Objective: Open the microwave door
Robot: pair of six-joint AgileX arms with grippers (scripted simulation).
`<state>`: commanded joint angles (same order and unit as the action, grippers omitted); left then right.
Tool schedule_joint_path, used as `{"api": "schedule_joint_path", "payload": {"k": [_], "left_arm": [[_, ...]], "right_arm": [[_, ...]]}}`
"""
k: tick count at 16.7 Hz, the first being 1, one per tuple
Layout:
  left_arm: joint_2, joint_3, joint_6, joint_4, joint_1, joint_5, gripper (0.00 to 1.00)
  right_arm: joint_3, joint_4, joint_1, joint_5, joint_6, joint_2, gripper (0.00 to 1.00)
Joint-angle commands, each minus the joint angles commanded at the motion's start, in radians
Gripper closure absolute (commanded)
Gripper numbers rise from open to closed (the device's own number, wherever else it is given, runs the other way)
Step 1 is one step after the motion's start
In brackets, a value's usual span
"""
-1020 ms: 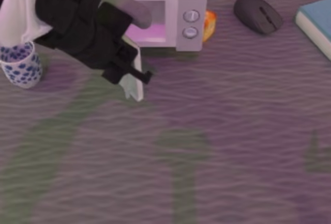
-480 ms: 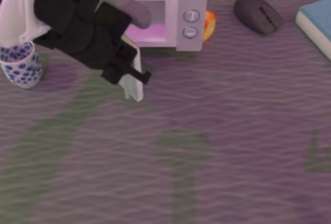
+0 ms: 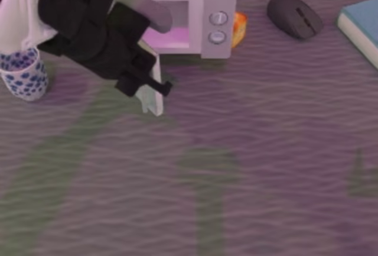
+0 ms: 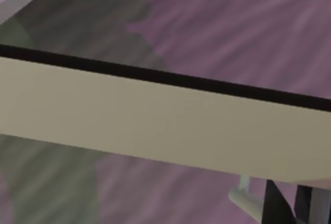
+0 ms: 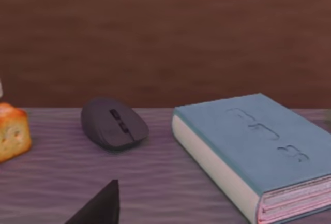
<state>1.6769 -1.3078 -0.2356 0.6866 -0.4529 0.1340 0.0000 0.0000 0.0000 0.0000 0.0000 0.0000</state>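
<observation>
the microwave (image 3: 195, 13) stands at the far edge of the table, left of centre, its two knobs facing the near side and its pink cavity exposed. the microwave door (image 3: 155, 87) is swung out toward the near side, standing edge-on from the oven's left front corner. the left gripper (image 3: 147, 84) sits at the door's outer end, by the handle — whether it is clenched on the handle, i cannot tell; the left wrist view shows mainly the door's pale edge (image 4: 155, 125). the right gripper (image 5: 101, 208) shows only a dark tip in its wrist view, out of the top view. a spotted cup (image 3: 23, 73) is at the left; bread (image 3: 239, 28), a mouse (image 3: 294, 15) and a blue book (image 3: 360, 28) lie to the right of the oven.
</observation>
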Motion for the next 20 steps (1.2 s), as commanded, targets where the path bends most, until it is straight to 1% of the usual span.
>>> {"api": "schedule_joint_path", "payload": {"k": [8, 11, 14, 18, 20], "left_arm": [[0.0, 0.0, 0.0, 0.0, 0.0, 0.0, 1.0], [-0.001, 0.004, -0.012, 0.001, 0.001, 0.009, 1.0], [-0.019, 0.016, -0.075, 0.009, 0.027, 0.034, 1.0], [-0.038, 0.04, -0.164, 0.031, 0.066, 0.087, 1.0], [-0.043, 0.043, -0.18, 0.034, 0.073, 0.097, 1.0]], "right_arm": [[0.0, 0.0, 0.0, 0.0, 0.0, 0.0, 0.0], [0.0, 0.0, 0.0, 0.0, 0.0, 0.0, 0.0], [0.0, 0.0, 0.0, 0.0, 0.0, 0.0, 0.0], [0.0, 0.0, 0.0, 0.0, 0.0, 0.0, 0.0], [0.0, 0.0, 0.0, 0.0, 0.0, 0.0, 0.0]]}}
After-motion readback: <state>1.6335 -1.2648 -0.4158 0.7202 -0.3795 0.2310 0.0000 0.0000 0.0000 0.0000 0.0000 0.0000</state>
